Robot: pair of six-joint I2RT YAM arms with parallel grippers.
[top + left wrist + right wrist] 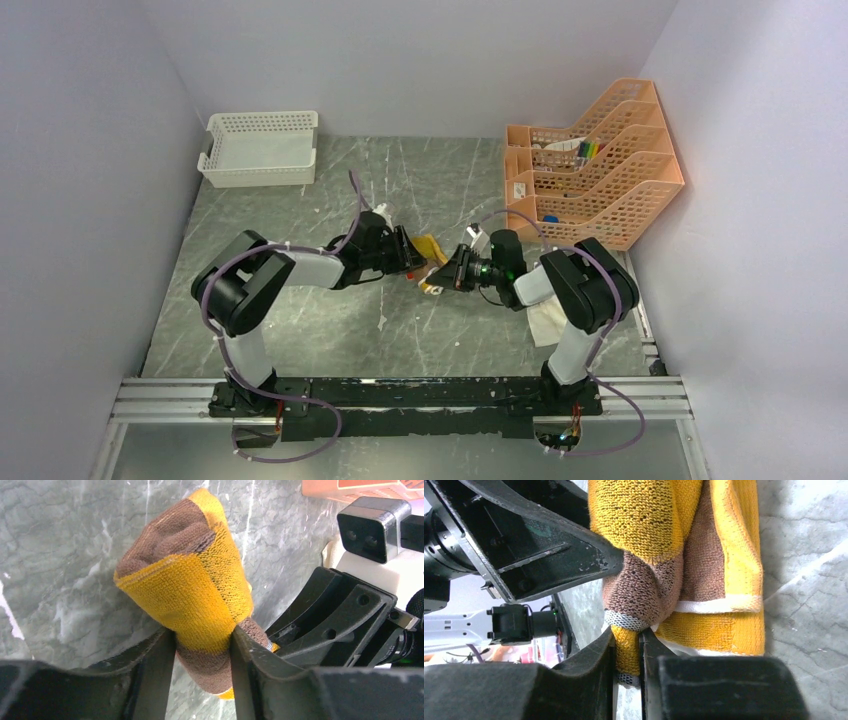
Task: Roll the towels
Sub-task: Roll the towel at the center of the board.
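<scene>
The mustard-yellow and brown towel [430, 250] is a loose roll at the table's middle, between both arms. In the left wrist view the roll [190, 585] sits between the two fingers of my left gripper [202, 635], which press on its sides. My right gripper [628, 640] is shut on a thin yellow edge of the same towel [724, 555]. From above, the left gripper [410, 255] and right gripper [445, 272] face each other closely. The cream towel [548, 322] lies flat, partly hidden under the right arm.
A white lattice basket [260, 148] stands at the back left. An orange file rack [600, 165] holding small items stands at the back right, close behind the right arm. Grey walls close in both sides.
</scene>
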